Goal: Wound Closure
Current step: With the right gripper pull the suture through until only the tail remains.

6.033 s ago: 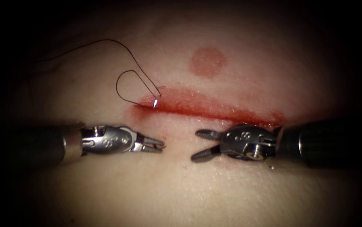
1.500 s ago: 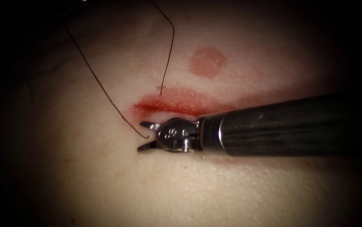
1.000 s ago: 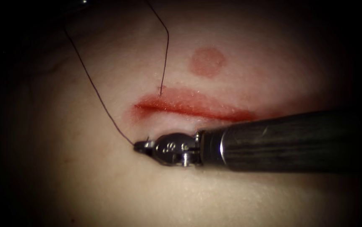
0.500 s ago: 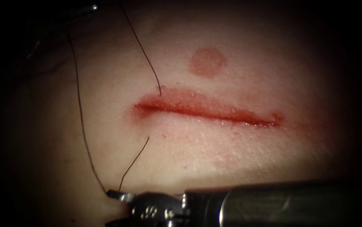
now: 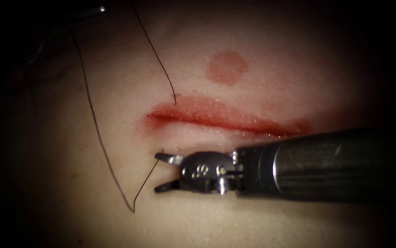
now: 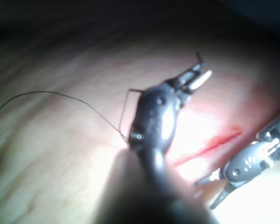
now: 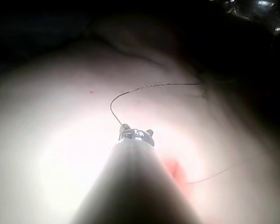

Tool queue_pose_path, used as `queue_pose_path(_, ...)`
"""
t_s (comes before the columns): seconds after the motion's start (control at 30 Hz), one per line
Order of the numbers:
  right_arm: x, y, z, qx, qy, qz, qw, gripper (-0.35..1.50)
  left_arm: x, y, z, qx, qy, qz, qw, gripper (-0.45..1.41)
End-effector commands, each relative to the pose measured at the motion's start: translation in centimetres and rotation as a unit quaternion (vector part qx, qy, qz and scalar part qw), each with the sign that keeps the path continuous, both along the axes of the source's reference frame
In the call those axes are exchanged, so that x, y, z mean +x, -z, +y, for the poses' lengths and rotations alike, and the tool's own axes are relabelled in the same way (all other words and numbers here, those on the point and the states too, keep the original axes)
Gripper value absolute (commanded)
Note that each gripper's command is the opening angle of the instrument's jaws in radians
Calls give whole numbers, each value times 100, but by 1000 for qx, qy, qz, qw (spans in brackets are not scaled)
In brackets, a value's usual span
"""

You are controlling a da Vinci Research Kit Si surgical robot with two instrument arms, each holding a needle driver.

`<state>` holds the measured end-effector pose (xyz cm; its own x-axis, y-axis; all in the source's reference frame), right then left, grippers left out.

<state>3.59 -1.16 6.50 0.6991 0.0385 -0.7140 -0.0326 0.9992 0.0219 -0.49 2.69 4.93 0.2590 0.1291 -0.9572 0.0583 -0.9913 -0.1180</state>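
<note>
— Where does the right tool (image 5: 157, 172) sit?

— Its shaft comes in from the tissue's (image 5: 207, 220) right edge, almost level, just under the cut (image 5: 225, 121). The wrist is straight, and the tips point toward the tissue's left edge, a little below the cut's left end.

— And its jaws?

— Spread apart in a clear fork, with nothing between them. One strand of the thread (image 5: 97, 128) passes just beside the upper tip.

— How does the thread run?

— One strand comes down from the tissue's far edge and enters the tissue just above the cut's left end. Another comes down from the far left corner, kinks sharply near the front edge, then climbs back to a spot on the tissue below the cut, next to that upper tip.

— The left tool (image 6: 199, 74)?

— In its own wrist view it reaches out over the tissue, bent at the wrist, with the thread curving behind it. What it holds, I cannot tell.

— The needle?

— I cannot tell where it is.

— Anything else?

— Red fluid (image 5: 193, 112) lines the cut.
</note>
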Motion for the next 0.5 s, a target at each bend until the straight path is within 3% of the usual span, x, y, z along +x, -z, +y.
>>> queue_pose_path(0.03, 4, -13, 2, -1, -2, -3, 1000, 148, -5, -6, 1, 0, 0, 0, 1000, -35)
queue_pose_path(0.17, 10, -32, 7, -24, 7, -12, 1000, 146, -6, -7, 1, 0, -1, -1, 1000, -35)
queue_pose_path(0.4, 34, -92, -4, -55, 61, -60, 995, 141, -5, -6, 1, 0, -1, -2, 1000, -35)
queue_pose_path(0.5, 38, -111, -11, -43, 83, -75, 993, 118, -5, -6, 0, 0, -1, -2, 1000, -35)
